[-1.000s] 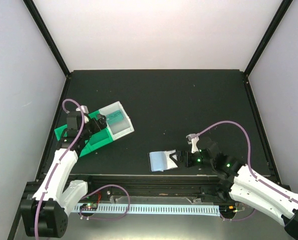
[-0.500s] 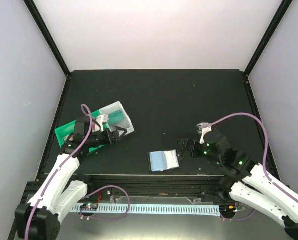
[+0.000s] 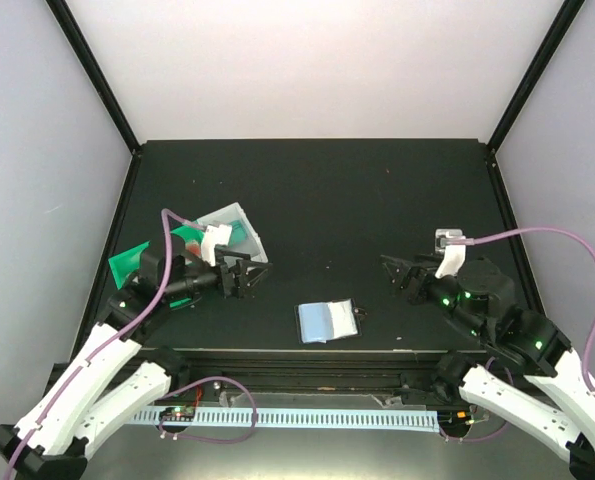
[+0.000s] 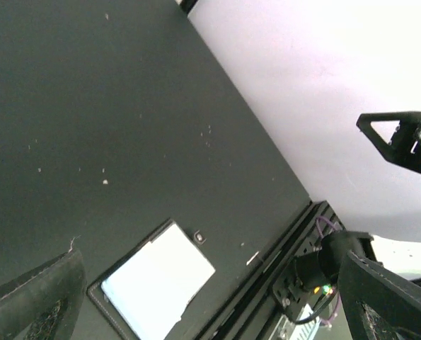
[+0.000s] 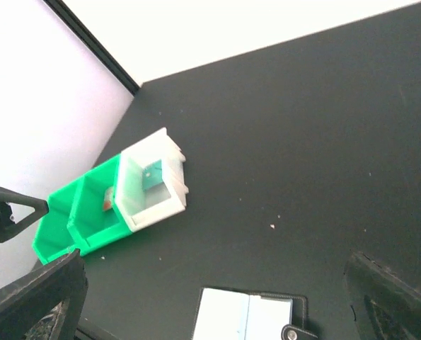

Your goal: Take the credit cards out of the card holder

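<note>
Matte black bench (image 3: pixel 377 200), a few pale specks scattered over it. White back wall (image 3: pixel 317 60), brightly and evenly lit. Pale lilac-grey side walls (image 3: pixel 37 150) left and right. Black frame posts (image 3: pixel 92 70) rise from both rear corners. White perforated strip (image 3: pixel 307 418) along the near edge.

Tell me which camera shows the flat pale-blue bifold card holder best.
Top external: the pale-blue card holder lies whole, open, its centre fold showing. The right wrist view cuts it off at the bottom edge; the left wrist view washes it out to white.
</note>
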You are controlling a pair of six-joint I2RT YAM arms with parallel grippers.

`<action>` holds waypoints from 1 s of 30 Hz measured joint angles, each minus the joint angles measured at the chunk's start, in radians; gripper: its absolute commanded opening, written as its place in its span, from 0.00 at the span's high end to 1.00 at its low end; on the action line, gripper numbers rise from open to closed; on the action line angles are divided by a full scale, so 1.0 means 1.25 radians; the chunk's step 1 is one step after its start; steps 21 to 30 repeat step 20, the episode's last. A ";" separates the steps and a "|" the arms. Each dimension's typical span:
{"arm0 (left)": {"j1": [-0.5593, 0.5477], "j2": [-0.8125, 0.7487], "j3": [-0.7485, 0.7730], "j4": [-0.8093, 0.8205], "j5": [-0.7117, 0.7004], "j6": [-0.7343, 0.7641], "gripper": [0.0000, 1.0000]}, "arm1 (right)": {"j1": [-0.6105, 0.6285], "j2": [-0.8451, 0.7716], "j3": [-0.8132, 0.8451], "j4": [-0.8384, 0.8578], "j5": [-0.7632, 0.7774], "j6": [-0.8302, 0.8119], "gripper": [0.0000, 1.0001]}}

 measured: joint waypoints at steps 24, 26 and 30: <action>0.000 -0.156 -0.004 0.048 -0.069 0.005 0.01 | 0.000 -0.075 0.033 0.004 -0.014 -0.007 0.00; 0.000 -0.156 -0.004 0.048 -0.069 0.005 0.01 | 0.000 -0.075 0.033 0.004 -0.014 -0.007 0.00; 0.000 -0.156 -0.004 0.048 -0.069 0.005 0.01 | 0.000 -0.075 0.033 0.004 -0.014 -0.007 0.00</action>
